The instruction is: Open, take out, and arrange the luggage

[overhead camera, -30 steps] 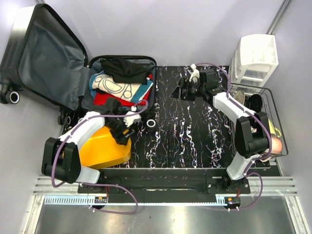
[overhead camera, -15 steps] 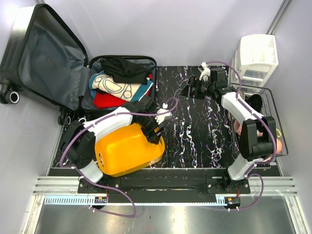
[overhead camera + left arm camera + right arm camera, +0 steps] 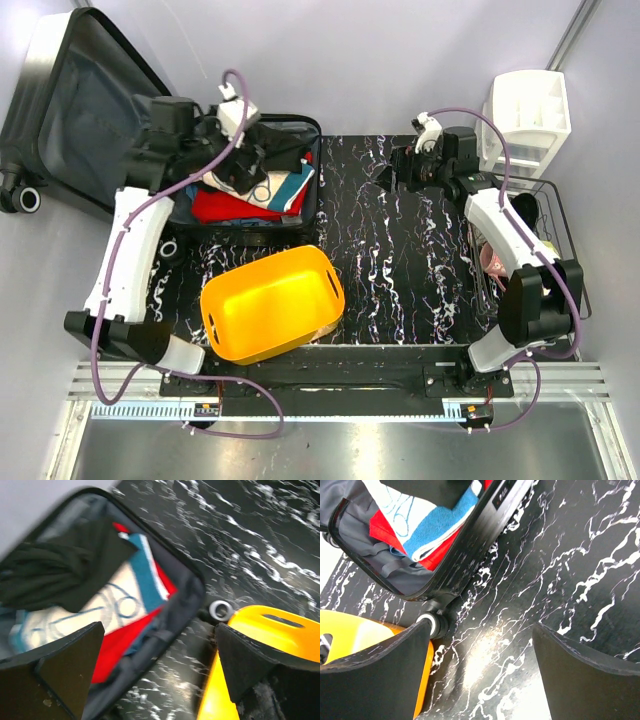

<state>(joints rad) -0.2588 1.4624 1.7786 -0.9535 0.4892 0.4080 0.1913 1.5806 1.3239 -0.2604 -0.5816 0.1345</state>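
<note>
At the back-left corner of the black marbled tabletop (image 3: 400, 260), the small black hard-shell wheeled luggage (image 3: 90, 120) lies open and full, the left end effector (image 3: 157, 645) spread above its folded clothes (image 3: 235, 207) and the right end effector (image 3: 480, 670) spread and empty, so unpacking probably begins by lowering to pinch the crumpled black garment (image 3: 55, 575).

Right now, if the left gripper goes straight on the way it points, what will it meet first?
Most likely the red cloth packed in the open luggage, near its wall. The left gripper hangs above it, jaws open. Depth is unclear, so it may touch the rim instead.
</note>
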